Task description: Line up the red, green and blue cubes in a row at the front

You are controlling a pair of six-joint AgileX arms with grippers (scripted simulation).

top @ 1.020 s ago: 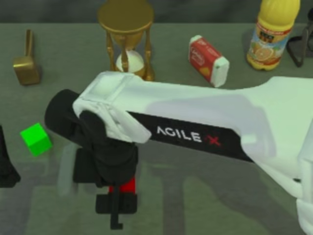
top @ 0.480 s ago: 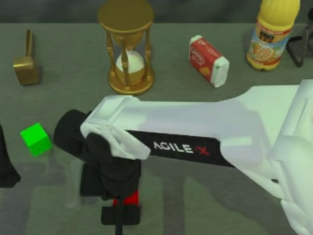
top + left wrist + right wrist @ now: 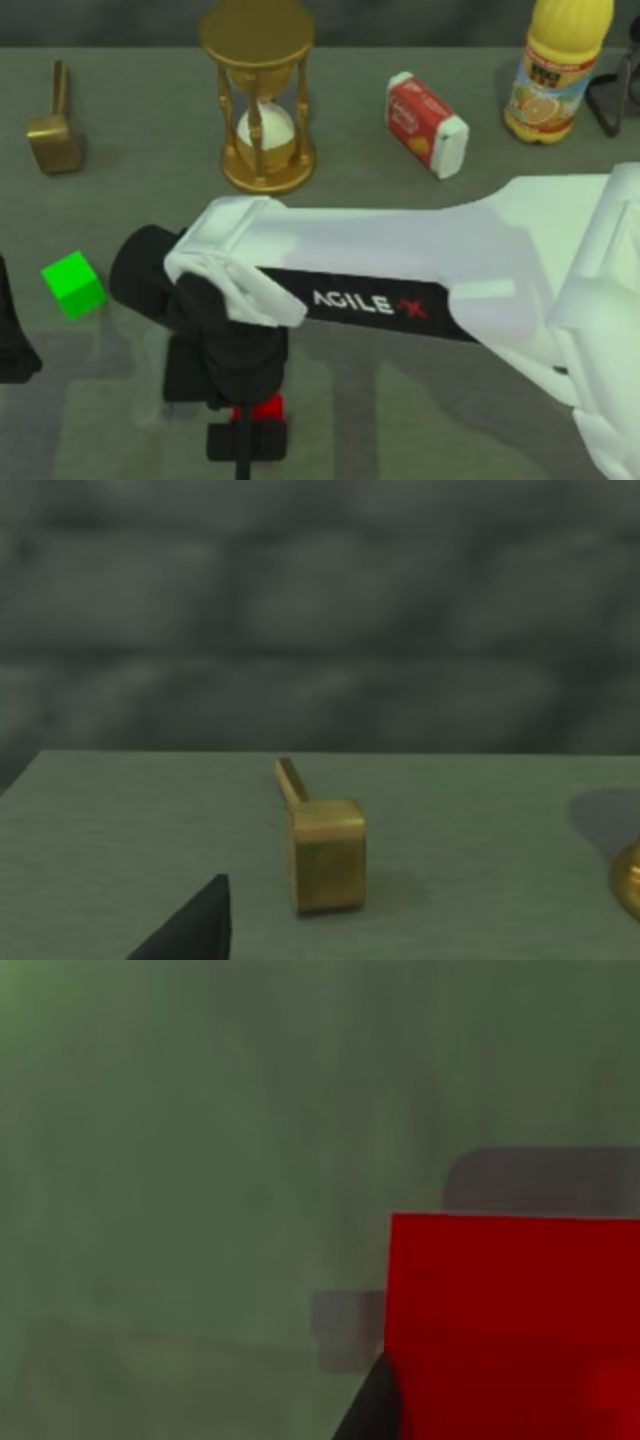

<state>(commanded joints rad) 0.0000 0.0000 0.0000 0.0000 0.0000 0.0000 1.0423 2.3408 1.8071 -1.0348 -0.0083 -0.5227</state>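
Observation:
The red cube (image 3: 263, 407) sits near the table's front edge, left of centre, mostly hidden under my right arm. My right gripper (image 3: 249, 418) reaches down over it and is shut on it. In the right wrist view the red cube (image 3: 510, 1320) fills the corner beside one dark finger (image 3: 365, 1415), just above the table. The green cube (image 3: 72, 284) lies apart at the left side of the table. The blue cube is hidden from every view. My left gripper (image 3: 10, 345) stays parked at the left edge.
A golden hourglass (image 3: 258, 95) stands at the back, with a small golden hammer (image 3: 53, 130) to its left, also the golden hammer (image 3: 320, 845) in the left wrist view. A red-and-white packet (image 3: 427, 123) and an orange juice bottle (image 3: 558, 65) are at the back right.
My right arm carried the red cube toward the front edge and lowered, then stayed still over the last half second. The green cube and left arm have not moved.

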